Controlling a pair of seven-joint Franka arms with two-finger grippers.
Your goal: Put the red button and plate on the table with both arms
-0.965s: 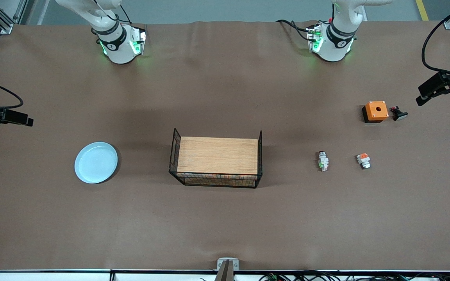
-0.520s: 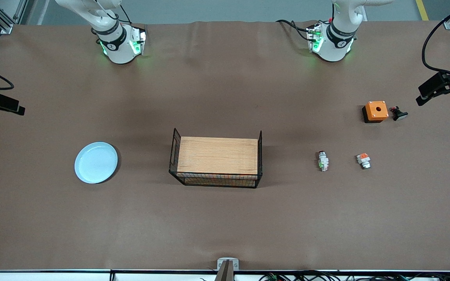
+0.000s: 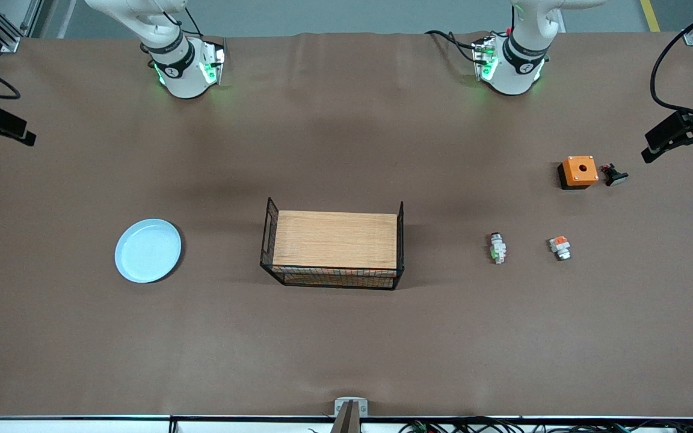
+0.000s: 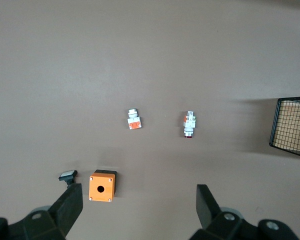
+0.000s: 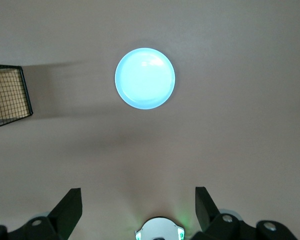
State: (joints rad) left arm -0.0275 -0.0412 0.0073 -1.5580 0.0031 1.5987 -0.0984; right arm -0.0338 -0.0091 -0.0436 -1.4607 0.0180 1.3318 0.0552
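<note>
The red button (image 3: 497, 248) lies on the brown table (image 3: 346, 349) between the wire basket and the left arm's end; it also shows in the left wrist view (image 4: 190, 124). The pale-blue plate (image 3: 148, 242) lies flat on the table toward the right arm's end, and shows in the right wrist view (image 5: 145, 77). My left gripper (image 4: 138, 200) is open and empty, high over the table beside the orange box; in the front view it (image 3: 650, 147) is at the table's edge. My right gripper (image 5: 138, 200) is open and empty, high over the table's edge (image 3: 24, 133).
A wooden-topped black wire basket (image 3: 334, 249) stands mid-table. A similar small part with an orange-red block (image 3: 560, 247) lies beside the button. An orange box with a hole (image 3: 579, 171) and a small black part (image 3: 614, 175) sit farther from the front camera.
My right gripper has drawn back along the table's edge toward the robots' bases. The left gripper, plate and button have not visibly moved.
</note>
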